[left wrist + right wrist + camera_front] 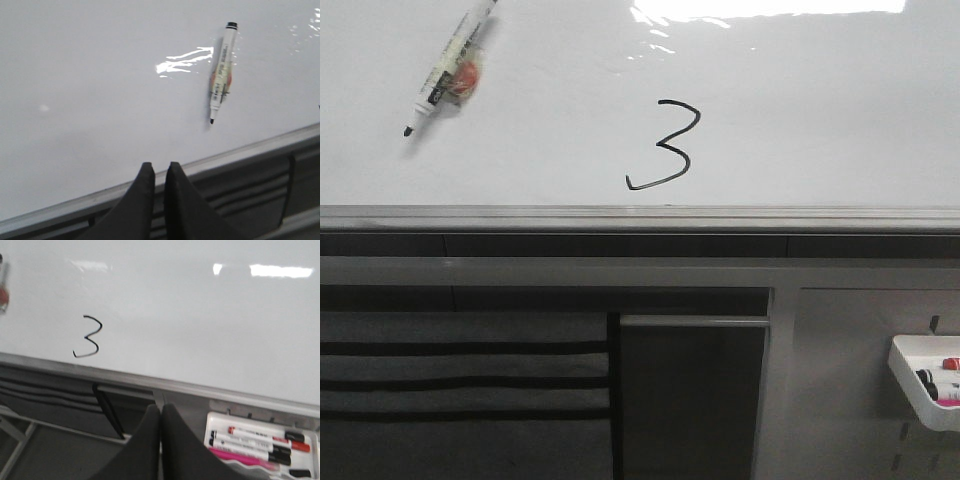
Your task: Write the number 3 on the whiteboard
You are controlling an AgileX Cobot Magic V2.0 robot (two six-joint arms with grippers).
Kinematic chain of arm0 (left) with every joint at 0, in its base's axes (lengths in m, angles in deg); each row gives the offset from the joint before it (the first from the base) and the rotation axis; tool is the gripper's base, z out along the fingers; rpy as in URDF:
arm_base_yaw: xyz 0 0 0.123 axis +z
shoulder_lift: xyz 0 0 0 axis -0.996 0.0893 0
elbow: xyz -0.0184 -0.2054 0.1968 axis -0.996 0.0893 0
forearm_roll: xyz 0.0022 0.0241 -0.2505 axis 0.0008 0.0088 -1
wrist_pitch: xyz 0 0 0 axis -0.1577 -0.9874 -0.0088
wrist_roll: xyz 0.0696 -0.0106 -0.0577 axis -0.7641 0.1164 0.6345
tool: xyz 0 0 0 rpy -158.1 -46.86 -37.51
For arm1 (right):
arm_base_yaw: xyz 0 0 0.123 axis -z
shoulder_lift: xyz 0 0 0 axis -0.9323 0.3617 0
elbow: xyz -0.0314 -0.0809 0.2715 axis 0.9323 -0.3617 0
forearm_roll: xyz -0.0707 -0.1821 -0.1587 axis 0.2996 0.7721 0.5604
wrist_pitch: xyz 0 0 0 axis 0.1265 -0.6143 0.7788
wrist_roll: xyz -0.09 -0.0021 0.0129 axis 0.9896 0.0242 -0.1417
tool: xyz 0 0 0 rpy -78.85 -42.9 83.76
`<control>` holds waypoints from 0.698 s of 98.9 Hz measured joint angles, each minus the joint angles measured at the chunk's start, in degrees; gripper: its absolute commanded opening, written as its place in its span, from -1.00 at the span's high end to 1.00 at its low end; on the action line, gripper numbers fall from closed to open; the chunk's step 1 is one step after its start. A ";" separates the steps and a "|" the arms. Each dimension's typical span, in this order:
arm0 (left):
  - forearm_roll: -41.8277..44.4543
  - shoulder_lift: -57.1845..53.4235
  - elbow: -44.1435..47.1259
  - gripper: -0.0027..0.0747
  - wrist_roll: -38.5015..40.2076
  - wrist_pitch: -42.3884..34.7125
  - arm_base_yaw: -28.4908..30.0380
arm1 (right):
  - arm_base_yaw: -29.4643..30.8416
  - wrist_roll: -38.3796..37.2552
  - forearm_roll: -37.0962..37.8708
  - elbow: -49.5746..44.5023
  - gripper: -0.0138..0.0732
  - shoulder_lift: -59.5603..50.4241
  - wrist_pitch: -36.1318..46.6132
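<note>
Both grippers have their jaws pressed together and hold nothing.

Front view: the 3 [665, 146] stands in thin black line near the middle of the whiteboard [820, 120], just above the grey rail [640, 215], its long lower tail hooking to the left. A marker [447, 70] lies flat on the board, well off to the left of the digit, uncapped tip pointing down and left, an orange patch beside its barrel. Glare streaks the board's top edge. Below the rail, a white tray [918, 390] of markers hangs on a grey panel at lower right. Neither gripper shows here.

Left wrist view: the left gripper [157, 172] hangs with its dark fingers closed tip to tip, in front of the board's rail. The marker [222, 74] lies alone on the white surface, apart from the gripper, tip toward the rail, a bright reflection just beside it.

Right wrist view: the right gripper [160, 412] is closed likewise, below the rail. The 3 [90, 337] sits on the board just above the rail, well apart from the fingers. The tray [260, 442] lies just beside the gripper, holding white-barrelled markers with black and red caps and a pink one.
</note>
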 measured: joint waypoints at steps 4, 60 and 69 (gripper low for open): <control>-2.00 -1.67 3.55 0.98 -0.01 -5.35 0.18 | 0.00 -0.13 0.00 -2.39 0.85 -1.35 2.95; -15.59 -7.94 32.77 0.98 0.44 -36.65 -2.18 | 0.00 -0.27 0.15 -9.84 0.85 -3.45 5.28; -15.35 -14.08 36.26 0.98 0.34 -43.12 -3.67 | 0.00 -0.27 0.15 -9.93 0.85 -3.45 5.28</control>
